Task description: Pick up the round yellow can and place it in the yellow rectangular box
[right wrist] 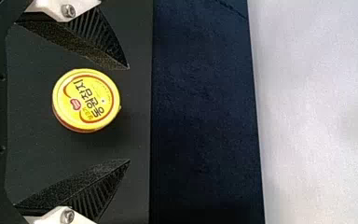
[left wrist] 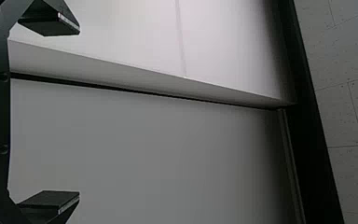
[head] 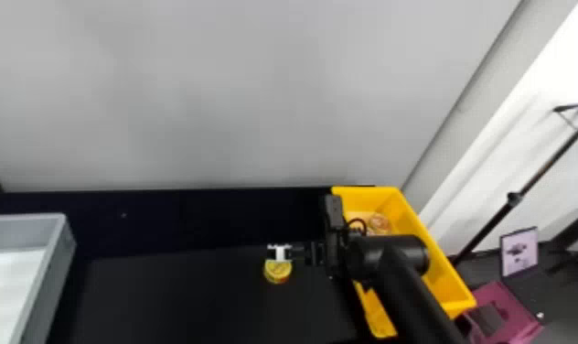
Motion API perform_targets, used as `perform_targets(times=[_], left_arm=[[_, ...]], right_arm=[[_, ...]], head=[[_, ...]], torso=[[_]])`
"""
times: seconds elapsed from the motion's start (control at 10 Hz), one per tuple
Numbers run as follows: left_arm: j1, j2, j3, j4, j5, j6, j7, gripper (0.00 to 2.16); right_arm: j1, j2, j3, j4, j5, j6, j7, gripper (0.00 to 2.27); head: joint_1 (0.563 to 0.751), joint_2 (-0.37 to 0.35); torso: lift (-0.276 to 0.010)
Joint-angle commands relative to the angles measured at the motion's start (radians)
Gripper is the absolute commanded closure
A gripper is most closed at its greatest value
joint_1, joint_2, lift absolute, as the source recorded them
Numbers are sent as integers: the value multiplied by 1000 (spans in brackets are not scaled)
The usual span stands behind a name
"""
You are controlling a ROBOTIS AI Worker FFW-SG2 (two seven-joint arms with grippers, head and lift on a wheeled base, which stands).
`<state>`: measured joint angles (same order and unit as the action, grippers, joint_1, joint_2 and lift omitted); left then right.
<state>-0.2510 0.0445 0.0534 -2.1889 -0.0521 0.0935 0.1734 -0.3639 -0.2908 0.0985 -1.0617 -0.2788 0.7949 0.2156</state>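
In the head view my right gripper (head: 279, 253) is over the black table, just behind the round yellow can (head: 278, 271), whose far edge it partly covers. The right wrist view has the can (right wrist: 86, 100) between the spread fingers of my right gripper (right wrist: 129, 114), nearer one finger and touching neither. The yellow rectangular box (head: 420, 224) stands at the table's right, partly behind the right arm. My left gripper (left wrist: 79, 112) is open and holds nothing, facing a pale wall.
A grey bin (head: 57, 256) stands on the black table (head: 173, 292) at the left. Inside the yellow box lies a round orange item (head: 379, 223). A pale wall rises behind the table. Beyond the box are a black stand and a magenta box (head: 507, 315).
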Motion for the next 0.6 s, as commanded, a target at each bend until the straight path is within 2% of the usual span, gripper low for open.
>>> perform_targets(times=[0.0, 0.5], left_arm=[[-2, -3, -3, 5, 0, -6, 0, 47], [-5, -8, -9, 11, 2, -14, 0, 47]], right_arm=[[0, 5, 10, 43, 16, -18, 24, 73], [0, 25, 7, 106, 21, -80, 32, 76]], head=[[747, -348], [747, -348]], torso=[[-1], [-1]])
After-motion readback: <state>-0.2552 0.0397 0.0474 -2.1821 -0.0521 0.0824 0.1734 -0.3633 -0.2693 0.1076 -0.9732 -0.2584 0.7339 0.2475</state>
